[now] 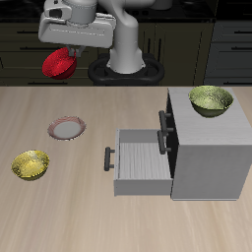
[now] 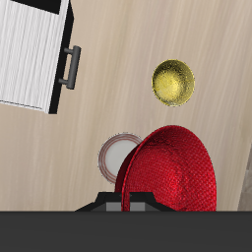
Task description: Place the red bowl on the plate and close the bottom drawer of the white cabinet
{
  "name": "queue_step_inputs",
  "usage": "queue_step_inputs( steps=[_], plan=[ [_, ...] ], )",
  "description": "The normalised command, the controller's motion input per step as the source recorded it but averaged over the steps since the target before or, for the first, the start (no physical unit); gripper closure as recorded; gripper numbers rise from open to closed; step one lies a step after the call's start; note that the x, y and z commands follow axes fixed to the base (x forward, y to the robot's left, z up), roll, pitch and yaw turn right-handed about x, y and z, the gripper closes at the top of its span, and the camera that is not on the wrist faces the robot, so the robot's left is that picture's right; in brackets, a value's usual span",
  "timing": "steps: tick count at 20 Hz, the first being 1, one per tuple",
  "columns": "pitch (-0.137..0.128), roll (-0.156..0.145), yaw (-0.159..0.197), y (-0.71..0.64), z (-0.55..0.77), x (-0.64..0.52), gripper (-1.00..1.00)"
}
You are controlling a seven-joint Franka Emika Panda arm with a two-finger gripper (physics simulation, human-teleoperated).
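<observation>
red bowl (image 1: 61, 65): glossy bright red, tilted, held aloft behind the plate (image 1: 67, 128)
jaws: pinching its rim
bottom drawer (image 1: 141, 160): pulled out
wrist view only: bowl's textured inside

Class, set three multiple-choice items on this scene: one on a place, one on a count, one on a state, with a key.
1. Where is the red bowl?
A. On the plate
B. Held in the air by the gripper
C. On the cabinet

2. How many yellow-green bowls are there?
A. One
B. Two
C. Three

3. The bottom drawer of the white cabinet is:
A. Pulled open
B. Shut
C. Taken out

Key: B, it hangs tilted above the table, the plate bare; B, one bowl on the cabinet, one bowl on the table; A, it juts out in front.
</observation>
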Motion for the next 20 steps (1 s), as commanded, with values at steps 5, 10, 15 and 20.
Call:
queue_step_inputs(
  steps=[5, 10, 15, 20],
  plan=[
    [0.029, 0.007, -0.026, 0.0, -0.18, -0.07, 1.0],
    [0.036, 0.003, -0.023, 0.0, -0.28, 0.02, 1.0],
    [0.014, 0.008, 0.001, 0.0, -0.17, 0.02, 1.0],
    [0.017, 0.011, -0.008, 0.05, -0.2, 0.02, 1.0]
  ],
)
